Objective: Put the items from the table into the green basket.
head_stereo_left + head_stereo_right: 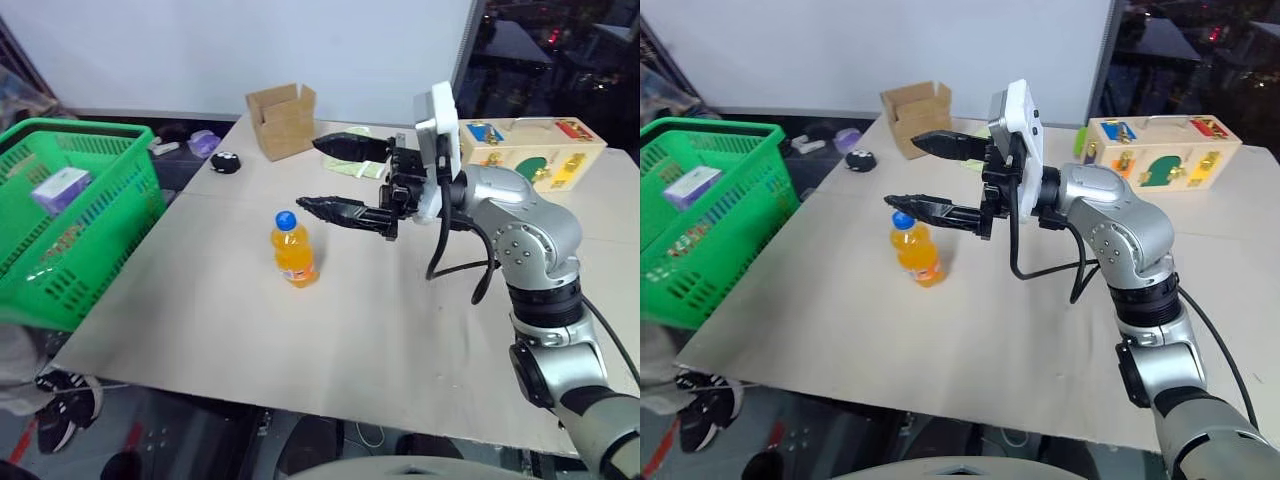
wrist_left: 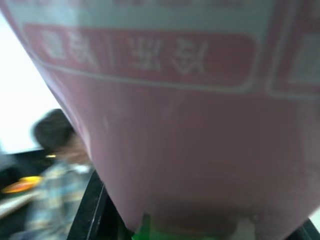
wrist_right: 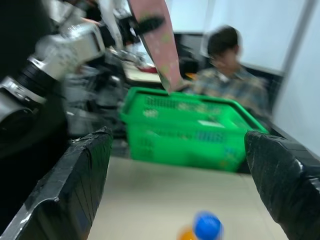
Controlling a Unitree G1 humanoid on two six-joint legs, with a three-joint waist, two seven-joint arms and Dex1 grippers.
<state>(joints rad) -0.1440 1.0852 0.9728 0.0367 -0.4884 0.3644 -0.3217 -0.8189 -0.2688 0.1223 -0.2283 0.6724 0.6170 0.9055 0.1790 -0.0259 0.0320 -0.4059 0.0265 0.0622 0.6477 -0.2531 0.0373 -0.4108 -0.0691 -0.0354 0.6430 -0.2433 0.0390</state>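
Broad beige table, two panels joined by a seam across the far half. Beyond its left edge, the green basket, lattice walls, thick rim, with a small pale purple-and-white box lying inside. On the far right corner, a wooden toy board with coloured latches and shapes. Near the far edge, an open cardboard box, flaps up. Right gripper held above the table middle, pointing left, fingers spread wide with nothing between them (upper finger over the lower one, bottle lower and just to the left). Pink box, long and flat, hanging above the basket in the right wrist view, clamped near its upper end by the left gripper; from the left wrist, its pink face with red printed panels sits right against the lens. Person in a plaid shirt seated behind the basket. Orange-drink bottle upright on the table, blue cap on, well apart from the basket. Small black round thing beside the cardboard box, beyond the seam. Pale purple item just past the table's far left corner.
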